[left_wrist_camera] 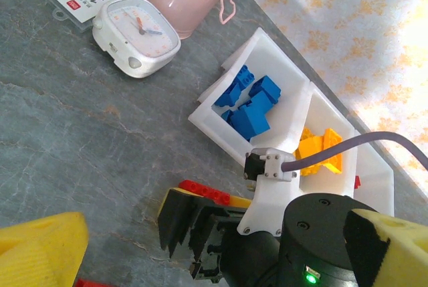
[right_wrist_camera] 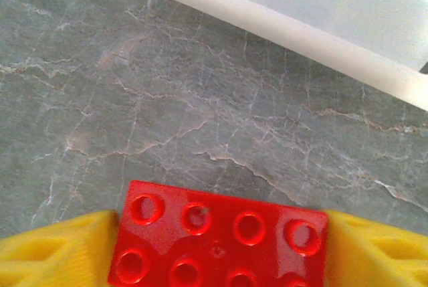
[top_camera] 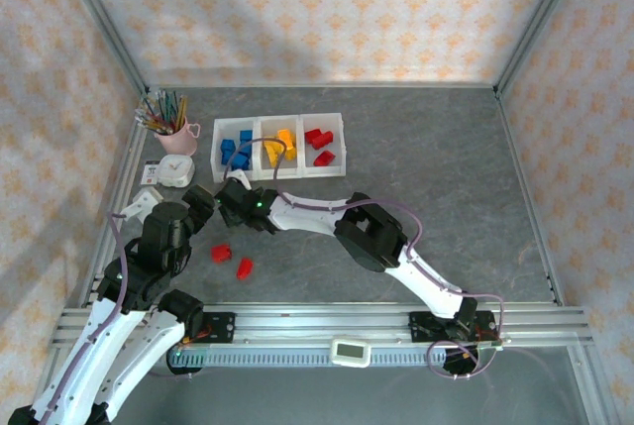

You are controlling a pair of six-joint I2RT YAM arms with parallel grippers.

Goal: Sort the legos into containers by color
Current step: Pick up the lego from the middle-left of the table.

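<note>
Right jaws clamping a red lego (right_wrist_camera: 217,240) — studs clear in its wrist view, left jaws wide

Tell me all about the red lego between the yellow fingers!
The red lego brick is shiny plastic with two rows of round studs on top, four in the far row. It sits level between the right gripper's yellow fingers, which touch both its short ends. The grey table and the white tray's wall lie just beyond.

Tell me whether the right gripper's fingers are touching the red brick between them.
Touching. The right wrist view shows the yellow fingers flush against both ends of the red brick, no gap.
</note>
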